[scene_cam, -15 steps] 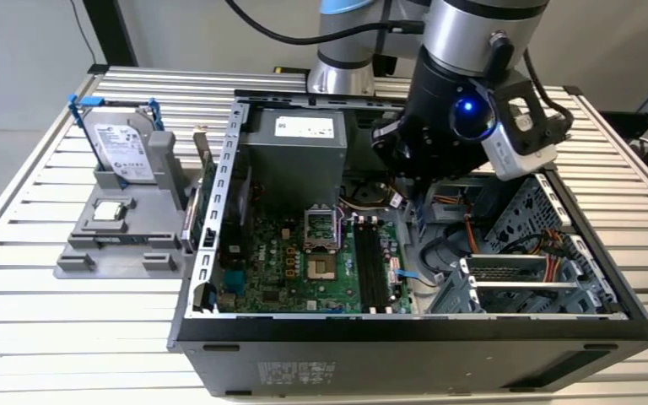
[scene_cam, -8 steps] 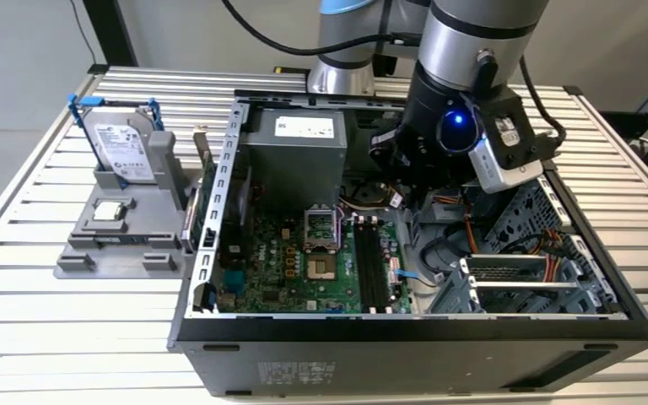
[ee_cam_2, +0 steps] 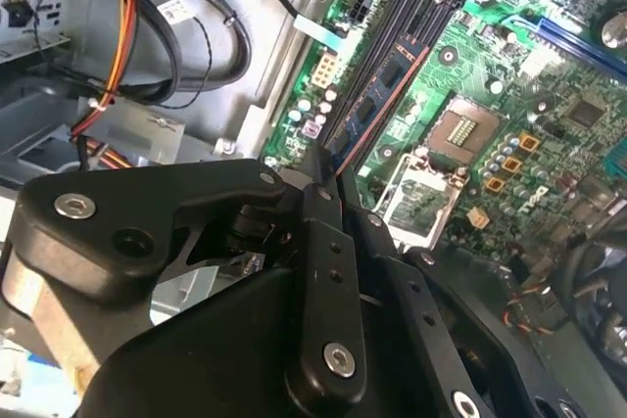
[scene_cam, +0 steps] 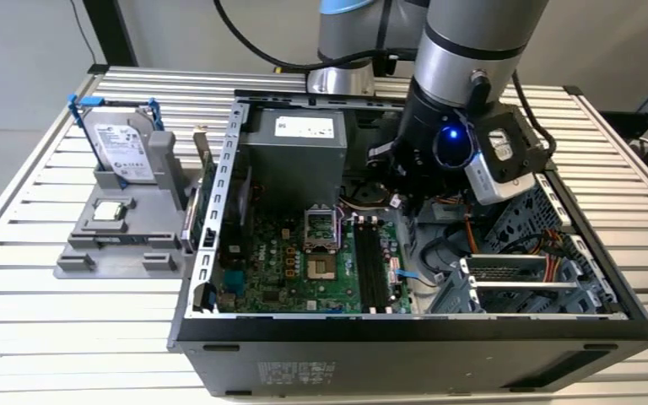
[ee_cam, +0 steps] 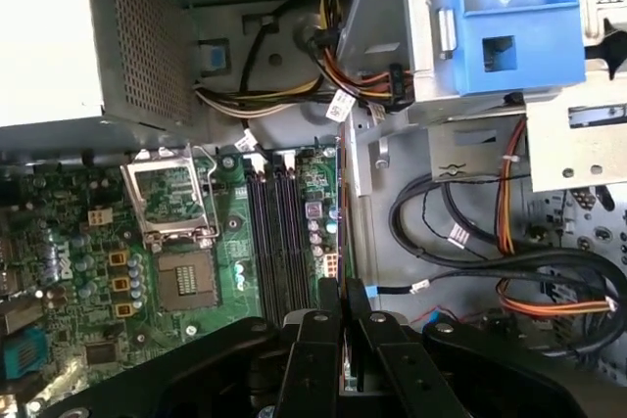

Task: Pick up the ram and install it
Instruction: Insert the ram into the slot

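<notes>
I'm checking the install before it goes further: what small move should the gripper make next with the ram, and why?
Probably a small sideways shift to bring the ram over a memory slot before lowering. The gripper is shut on the ram, which runs parallel to the slots but, in the first wrist view, looks offset to their side.

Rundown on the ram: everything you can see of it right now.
In the second wrist view the ram is a long, narrow, flat stick with a dark blue board and a row of black chips on its face. It stands on edge, clamped between the gripper's fingers, which hide the part they hold. It runs parallel to the black slots on the green motherboard, above and off to the side of them. Its lower edge is not in a slot.
</notes>
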